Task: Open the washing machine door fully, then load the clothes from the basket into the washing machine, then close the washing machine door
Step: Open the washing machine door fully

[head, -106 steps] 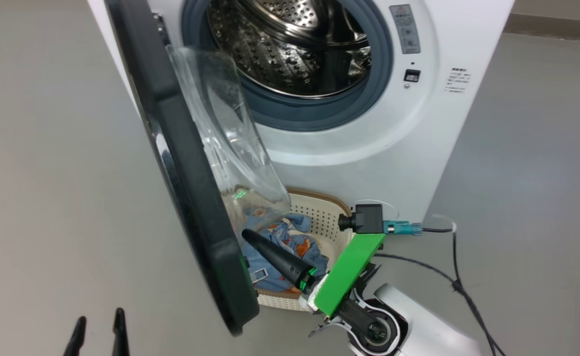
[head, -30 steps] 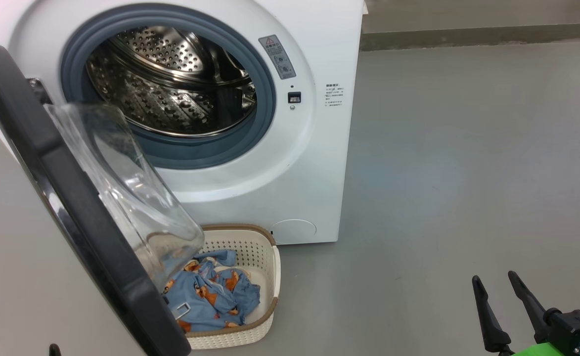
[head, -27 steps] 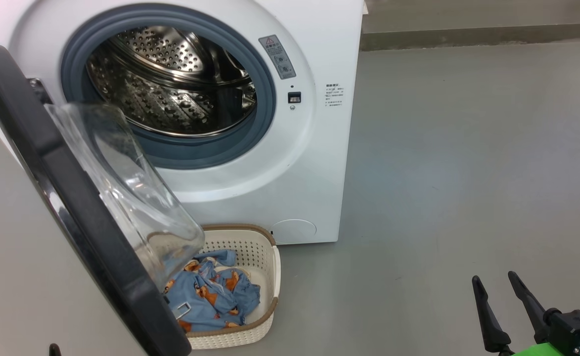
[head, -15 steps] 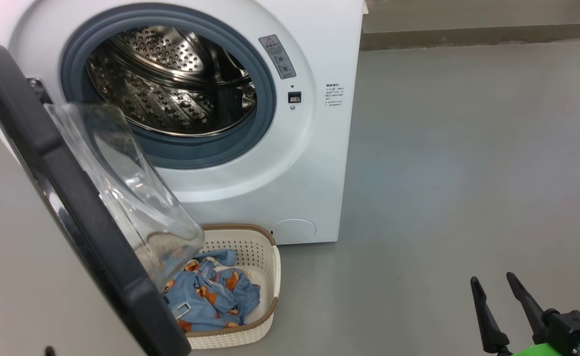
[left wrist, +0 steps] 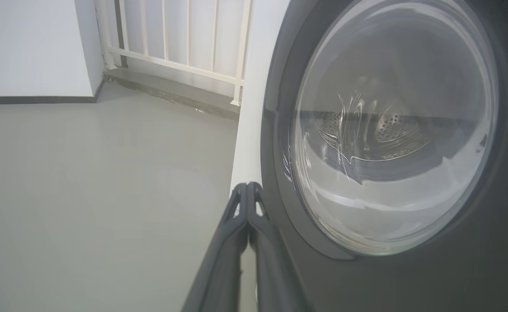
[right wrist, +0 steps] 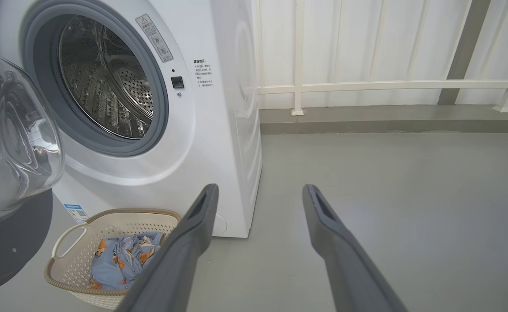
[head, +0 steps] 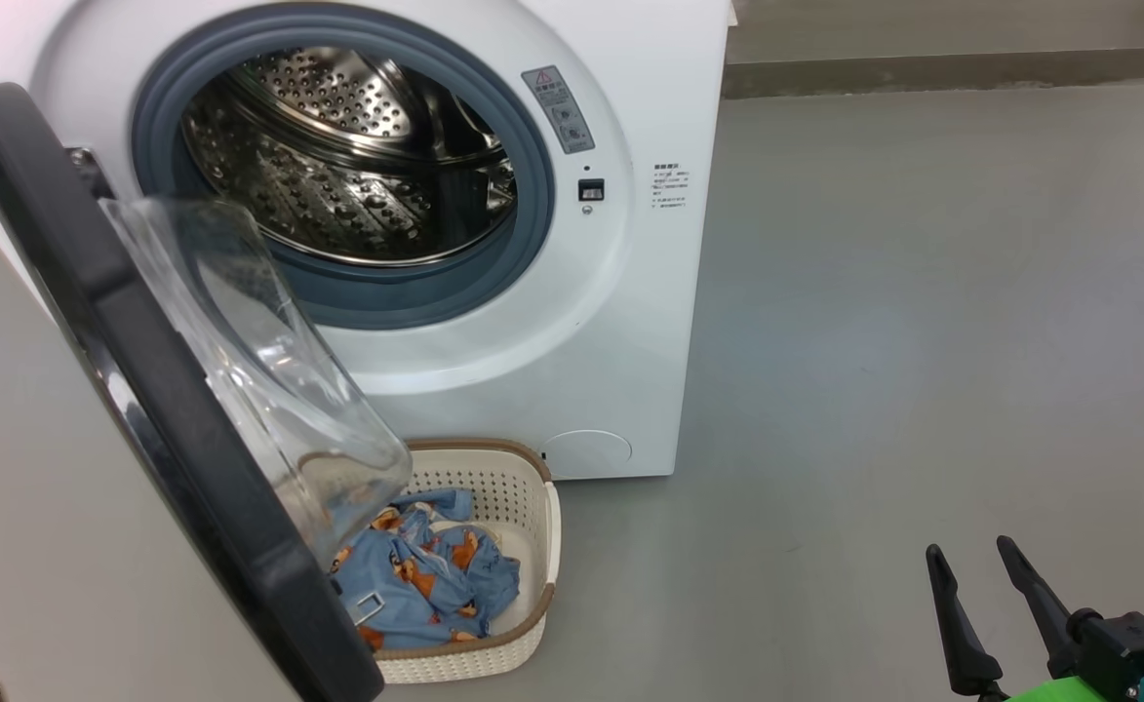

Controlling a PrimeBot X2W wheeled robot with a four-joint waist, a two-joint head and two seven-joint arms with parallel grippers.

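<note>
Lying well left of right end effector point(head: 968, 547): clothes point(head: 425, 585) (maybe several).

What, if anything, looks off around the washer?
Nothing spilled or damaged. One snag: the open door stands close beside the basket, and from the head view its glass bulge covers part of the clothes. The clothes sit inside the basket; the drum is empty.

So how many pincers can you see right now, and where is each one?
2. The left pincer, shut, sits beside the outer face of the washing machine door; the right pincer, open, hangs above the floor to the right of the washing machine.
</note>
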